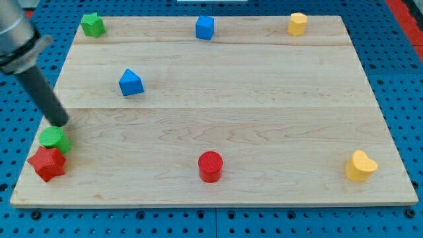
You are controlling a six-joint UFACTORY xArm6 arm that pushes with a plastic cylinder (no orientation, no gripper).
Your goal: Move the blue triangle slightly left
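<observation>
my tip (61, 123), a bare rod holding nothing, sits just above the green block (54, 139), so i'd best circle right of the blue triangle (131, 82) and nudge gently left.

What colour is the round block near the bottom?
Red; the red cylinder shows in the camera view.

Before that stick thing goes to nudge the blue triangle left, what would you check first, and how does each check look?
1. Blue triangle in plain sight: ok.
2. My tip on the triangle's right side, ready to push left: not ok; it is left of and below it, just above the green block.
3. Board bare left of the triangle: ok.
4. Blue cube clear of the route around: ok.
5. Tip apart from the green block: cannot tell.
</observation>
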